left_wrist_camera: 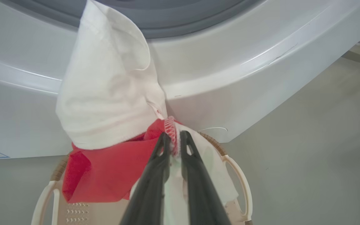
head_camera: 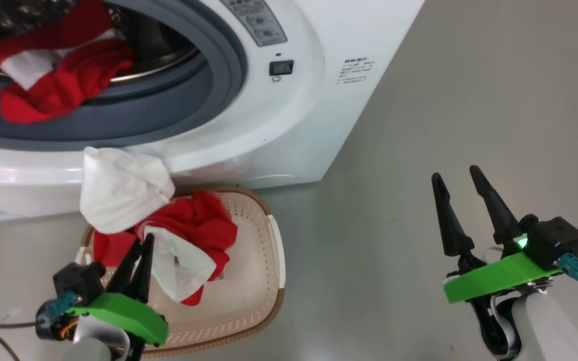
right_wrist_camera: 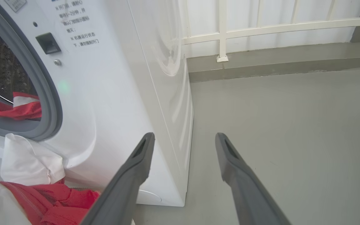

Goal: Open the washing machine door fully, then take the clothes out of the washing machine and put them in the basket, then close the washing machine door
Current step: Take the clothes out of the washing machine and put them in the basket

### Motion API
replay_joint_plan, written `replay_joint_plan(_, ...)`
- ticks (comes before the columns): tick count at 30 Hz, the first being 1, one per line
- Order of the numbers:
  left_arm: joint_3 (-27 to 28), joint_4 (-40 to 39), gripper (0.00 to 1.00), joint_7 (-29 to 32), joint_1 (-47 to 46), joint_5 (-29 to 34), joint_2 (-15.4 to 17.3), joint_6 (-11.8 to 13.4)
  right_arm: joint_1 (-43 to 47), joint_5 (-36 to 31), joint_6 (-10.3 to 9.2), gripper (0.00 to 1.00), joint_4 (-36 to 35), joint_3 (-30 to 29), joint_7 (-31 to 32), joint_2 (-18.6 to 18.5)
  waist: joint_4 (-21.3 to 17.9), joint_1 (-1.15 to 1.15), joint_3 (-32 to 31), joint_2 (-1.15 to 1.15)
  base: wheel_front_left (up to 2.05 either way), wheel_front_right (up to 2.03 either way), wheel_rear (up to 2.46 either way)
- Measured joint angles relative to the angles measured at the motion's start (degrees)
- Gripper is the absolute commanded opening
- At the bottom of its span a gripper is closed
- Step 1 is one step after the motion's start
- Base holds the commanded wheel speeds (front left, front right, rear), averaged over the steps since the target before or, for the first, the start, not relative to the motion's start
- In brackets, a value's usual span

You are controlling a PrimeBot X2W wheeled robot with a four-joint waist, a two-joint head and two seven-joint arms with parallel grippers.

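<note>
We count one washing machine (head_camera: 289, 125), one basket (head_camera: 275, 235), two garments and two grippers.

The first garment (head_camera: 58, 75), red with a white band, lies in the mouth of the washing machine. It spills from the steel drum (head_camera: 163, 60) over the grey-blue rubber ring (head_camera: 188, 108).

The basket sits on the grey floor (head_camera: 419, 100) just in front of the washing machine, below its opening. Over the basket hangs the second garment (head_camera: 203, 225), also red and white. Its big white part stands up before the washing machine's lower front panel; we cannot tell whether it touches the panel.

The left gripper (head_camera: 142, 240) is low in front of the washing machine, above the basket. Its two fingers (left_wrist_camera: 155, 175) are pinched together on a red-stitched seam of the second garment.

The right gripper (head_camera: 455, 173) hangs off the washing machine's right-hand corner, above bare floor and well apart from the basket. Its two fingers (right_wrist_camera: 130, 175) are spread wide with nothing between them.

Behind the washing machine, one white railing (right_wrist_camera: 261, 28) runs along the wall.
</note>
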Motion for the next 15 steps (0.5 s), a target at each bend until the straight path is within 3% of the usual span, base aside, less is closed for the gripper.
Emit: replay_joint_plan(15,-6.20,18.47,0.00,0.05,-9.98,-3.58,2.27,0.00,-3.32,0.99,0.00,1.00,-1.16,1.51,0.00,0.04,-2.10,0.00,6.07,0.00,0.00,0.00,0.00)
